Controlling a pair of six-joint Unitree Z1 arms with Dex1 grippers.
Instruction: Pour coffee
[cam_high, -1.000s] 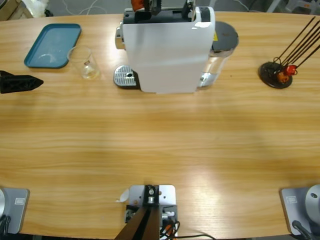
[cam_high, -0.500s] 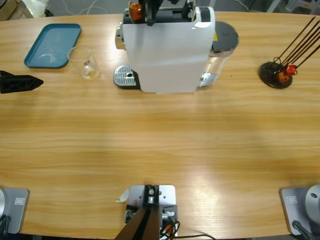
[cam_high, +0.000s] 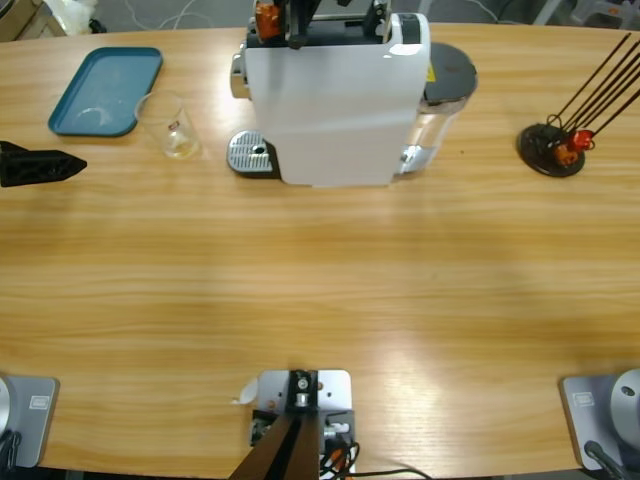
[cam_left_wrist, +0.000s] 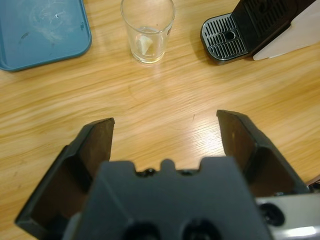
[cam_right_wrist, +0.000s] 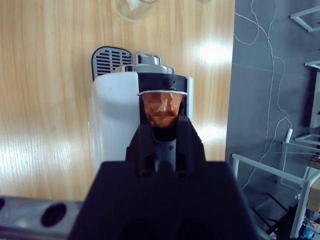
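A white boxy coffee machine stands at the table's far middle, its metal drip grate on its left side. My right gripper hangs over the machine's top, shut on an orange capsule; the high view shows that capsule at the machine's back left corner. A small clear glass stands on the wood left of the grate, nearly empty. My left gripper is open and well short of the glass, and lies at the table's left edge in the high view. The coffee is out of view.
A blue tray lies at the back left, just behind the glass. A dark stand with long thin sticks sits at the far right. Bare wood covers the table's near half.
My right gripper has shifted the orange capsule slightly left over the machine's top. The left gripper and the glass have not moved.
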